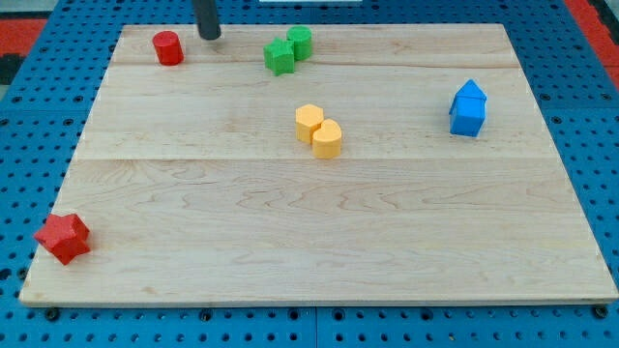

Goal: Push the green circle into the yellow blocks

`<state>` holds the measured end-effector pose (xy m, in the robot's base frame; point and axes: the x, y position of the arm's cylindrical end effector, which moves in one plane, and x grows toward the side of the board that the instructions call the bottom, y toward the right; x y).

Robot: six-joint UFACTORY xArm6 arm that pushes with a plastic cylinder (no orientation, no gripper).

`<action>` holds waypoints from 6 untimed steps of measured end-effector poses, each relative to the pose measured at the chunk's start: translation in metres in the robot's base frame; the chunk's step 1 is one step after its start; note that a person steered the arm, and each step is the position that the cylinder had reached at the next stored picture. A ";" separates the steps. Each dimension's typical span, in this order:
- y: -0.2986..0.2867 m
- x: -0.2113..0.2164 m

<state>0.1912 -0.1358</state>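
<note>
The dark rod's tip (209,37) rests near the top edge of the pale wooden bench (309,232), between the red cylinder block (168,47) and the green blocks; no claw is fitted. The green circle block (301,42) touches the green star block (279,56). Below them sit the yellow hexagon block (309,123) and yellow heart block (327,139), touching.

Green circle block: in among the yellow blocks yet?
Not yet. The green circle block sits apart from both yellow blocks, touching the green star.

red cylinder (168,47) | red star (63,238) | blue blocks (468,108) | green star (280,56)
</note>
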 end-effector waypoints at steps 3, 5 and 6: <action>0.127 0.017; 0.170 0.090; 0.171 0.064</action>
